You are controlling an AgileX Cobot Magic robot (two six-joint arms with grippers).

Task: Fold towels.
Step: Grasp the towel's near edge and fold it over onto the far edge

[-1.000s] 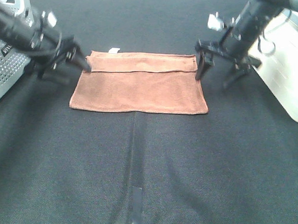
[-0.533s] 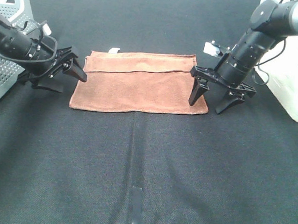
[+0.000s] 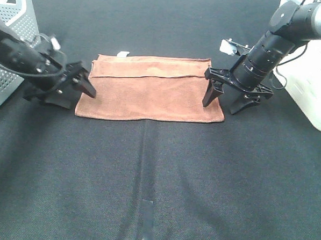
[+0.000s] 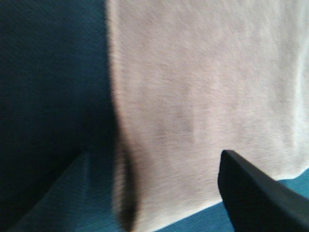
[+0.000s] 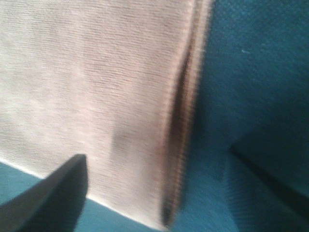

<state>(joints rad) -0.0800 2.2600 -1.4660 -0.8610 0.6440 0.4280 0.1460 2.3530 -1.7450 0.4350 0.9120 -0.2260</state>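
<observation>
The reddish-brown towel lies flat on the black table, folded once, with the upper layer's edge running across near its far side and a small white tag on the far edge, left of centre. My left gripper is open and low, with one finger on the towel's left edge and the other off it on the table. It straddles that edge in the left wrist view. My right gripper is open and straddles the right edge near the front corner, as the right wrist view shows. Neither holds cloth.
A grey perforated basket stands at the far left behind the left arm. A white bin stands at the right behind the right arm. A strip of tape lies on the black table cover near the front.
Both grippers have lowered at the towel's side edges. The towel has not moved.
</observation>
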